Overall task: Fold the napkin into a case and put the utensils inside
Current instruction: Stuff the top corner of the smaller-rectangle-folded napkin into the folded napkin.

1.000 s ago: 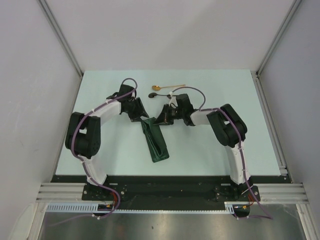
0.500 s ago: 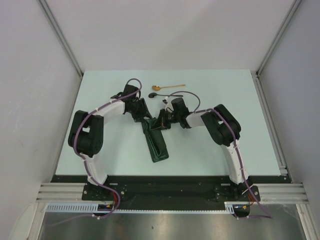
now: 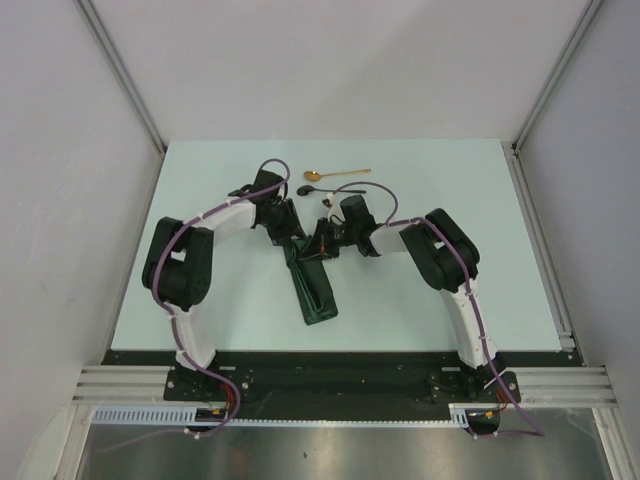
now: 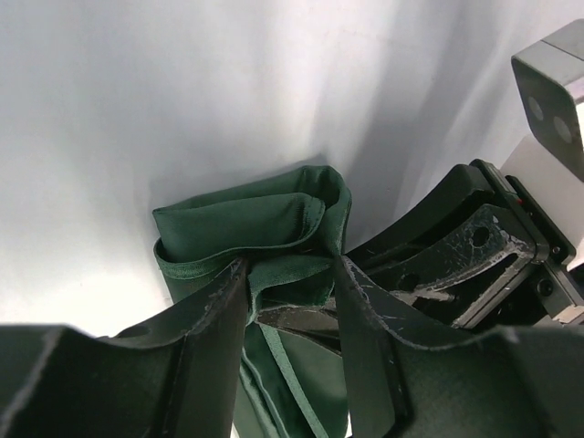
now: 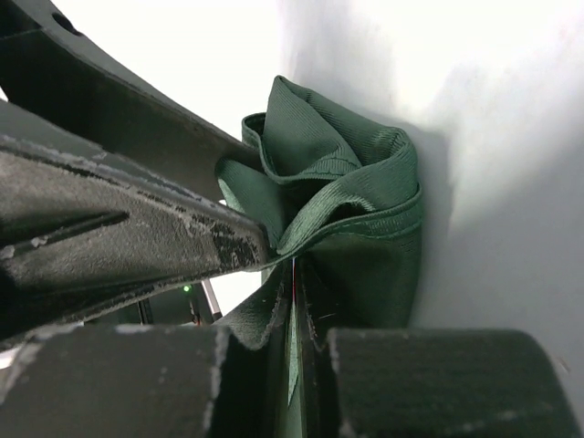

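Note:
The dark green napkin (image 3: 315,295) lies folded as a narrow, long case, running from mid-table toward the near edge. Both grippers meet at its far end. My left gripper (image 3: 291,236) (image 4: 290,269) is open, its fingers straddling the bunched cloth end (image 4: 246,219). My right gripper (image 3: 315,246) (image 5: 294,265) is shut on a thin edge of the napkin (image 5: 347,182), which puckers above the jaws. The right gripper's finger shows between the left fingers. The gold spoon (image 3: 335,174) and the black spoon (image 3: 330,187) lie on the table behind the grippers.
The pale table (image 3: 440,290) has grey walls on both sides and a metal rail (image 3: 540,240) along its right edge. The arm bases stand at the near edge.
Both grippers have shifted a little at the napkin's far end: the left moved right, the right moved left and stayed shut. The spoons have not moved.

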